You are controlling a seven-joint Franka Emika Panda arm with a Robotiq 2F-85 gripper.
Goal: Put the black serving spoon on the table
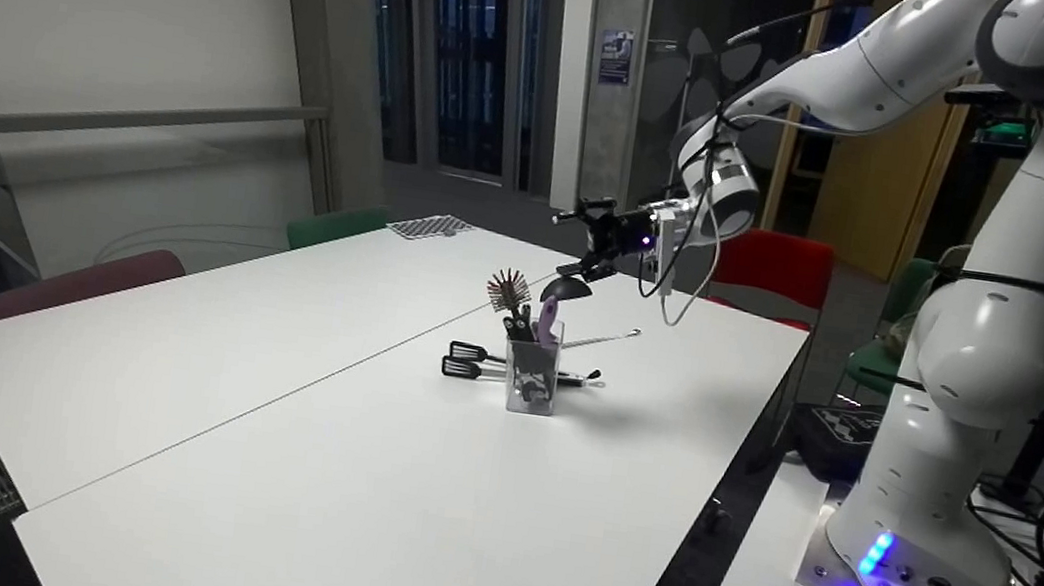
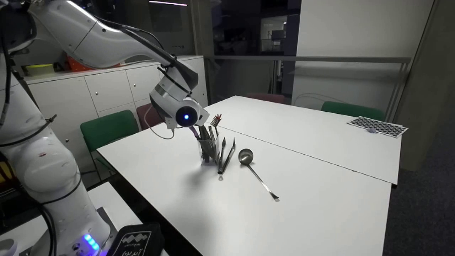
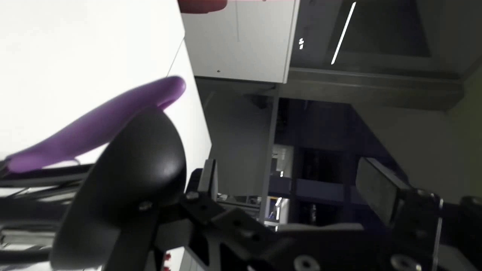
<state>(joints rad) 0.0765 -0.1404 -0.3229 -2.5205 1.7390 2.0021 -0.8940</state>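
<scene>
The black serving spoon stands in a clear holder (image 1: pixel 529 390) on the white table (image 1: pixel 414 501), its rounded black bowl (image 1: pixel 567 289) uppermost. In the wrist view that bowl (image 3: pixel 150 150) looms large at left; its handle cannot be made out among the other utensils. My gripper (image 1: pixel 565 244) hangs just above the bowl, tilted, jaws wide apart. Nothing sits between the fingertips in the wrist view, where the gripper (image 3: pixel 290 180) has its left finger overlapping the bowl's edge; whether they touch I cannot tell. The wrist hides the gripper and bowl in an exterior view.
A purple handle (image 3: pixel 105 116) and a red-tipped brush (image 1: pixel 508 289) rise from the same holder, close to the bowl. Black-ended tongs (image 2: pixel 226 158) and a steel ladle (image 2: pixel 259 177) lie beside it on the table. A checkered board (image 2: pixel 378 126) rests near the far edge.
</scene>
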